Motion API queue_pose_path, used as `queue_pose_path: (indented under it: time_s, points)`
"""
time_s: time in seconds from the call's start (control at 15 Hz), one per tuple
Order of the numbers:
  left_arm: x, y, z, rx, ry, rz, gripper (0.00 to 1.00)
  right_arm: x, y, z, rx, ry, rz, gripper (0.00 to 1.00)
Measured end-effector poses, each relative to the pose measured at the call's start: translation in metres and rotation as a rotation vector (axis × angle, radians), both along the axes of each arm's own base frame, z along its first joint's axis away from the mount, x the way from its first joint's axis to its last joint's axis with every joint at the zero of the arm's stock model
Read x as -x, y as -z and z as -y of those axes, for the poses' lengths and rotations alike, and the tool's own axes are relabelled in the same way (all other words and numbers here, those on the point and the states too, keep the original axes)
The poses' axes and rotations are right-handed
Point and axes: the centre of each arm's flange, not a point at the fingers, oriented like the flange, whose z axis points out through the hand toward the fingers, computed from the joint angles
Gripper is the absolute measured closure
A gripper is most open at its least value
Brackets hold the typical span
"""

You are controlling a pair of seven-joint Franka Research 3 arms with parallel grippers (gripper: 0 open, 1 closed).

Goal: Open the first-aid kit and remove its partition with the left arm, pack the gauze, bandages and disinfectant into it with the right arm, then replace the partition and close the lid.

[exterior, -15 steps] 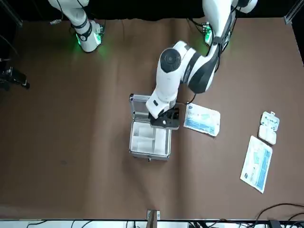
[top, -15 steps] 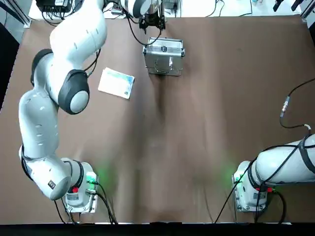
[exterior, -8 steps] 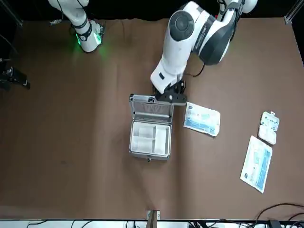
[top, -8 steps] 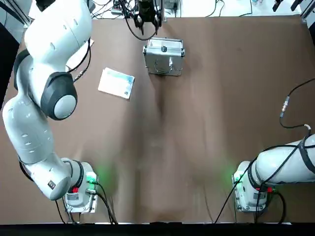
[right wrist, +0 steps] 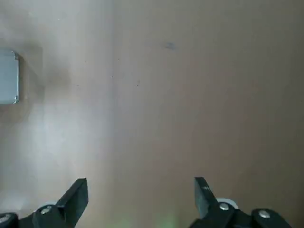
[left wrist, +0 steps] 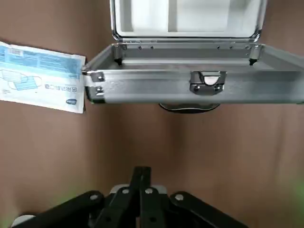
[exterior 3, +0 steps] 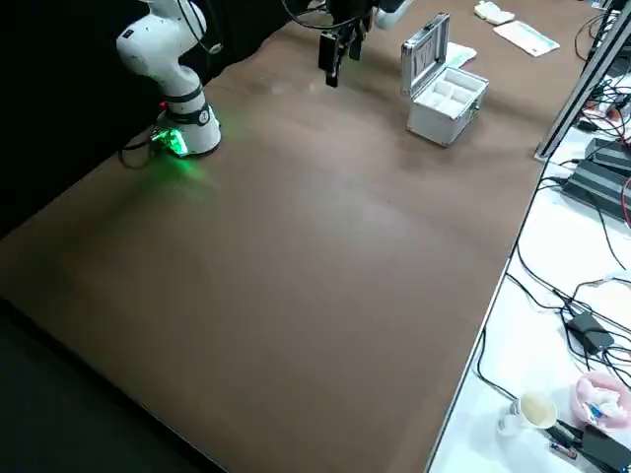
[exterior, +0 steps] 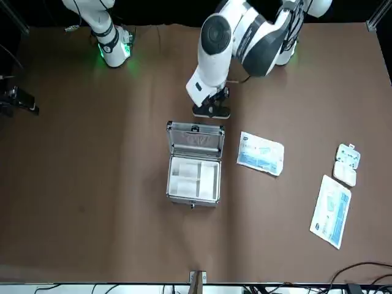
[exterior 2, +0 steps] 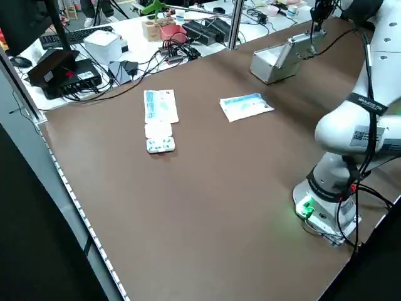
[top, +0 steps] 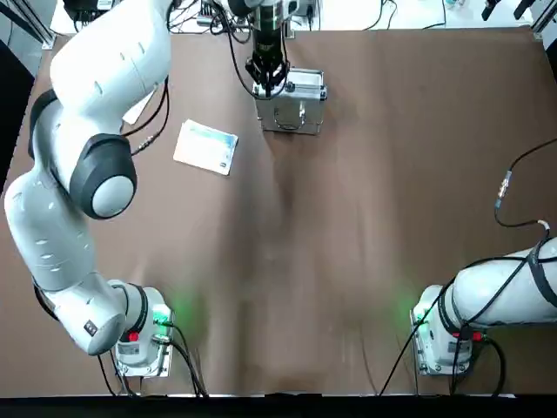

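Brown tabletop: left gripper (exterior: 211, 112), fingers pressed together and empty, has drawn back behind the opened first-aid kit (exterior: 194, 164); partition (exterior: 193, 177) remains inside

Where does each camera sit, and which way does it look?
Top: overhead, looking down; left arm reaching toward the case.
Front: across the table, facing the robot; left hand beyond the open case.
Left side: raised at robot's left; left arm.
Right side: raised at robot's right; left hand.
Left wrist: faces the case; hand shut.
Right wrist: faces the table; right hand open.
Top and front share the case.
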Motion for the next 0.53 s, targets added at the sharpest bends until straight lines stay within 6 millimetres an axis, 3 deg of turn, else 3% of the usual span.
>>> queue_pose_path:
  time_s: [0.33, 0.53]
  points:
    - [-0.012, 0.057, 0.024, 0.019, -0.022, 0.017, 0.99, 0.0, 0.0, 0.0, 0.0, -0.001, 0.0, 0.01]
    - [-0.019, 0.078, 0.033, 0.039, -0.028, 0.04, 0.99, 0.0, 0.0, -0.001, 0.0, -0.001, 0.0, 0.01]
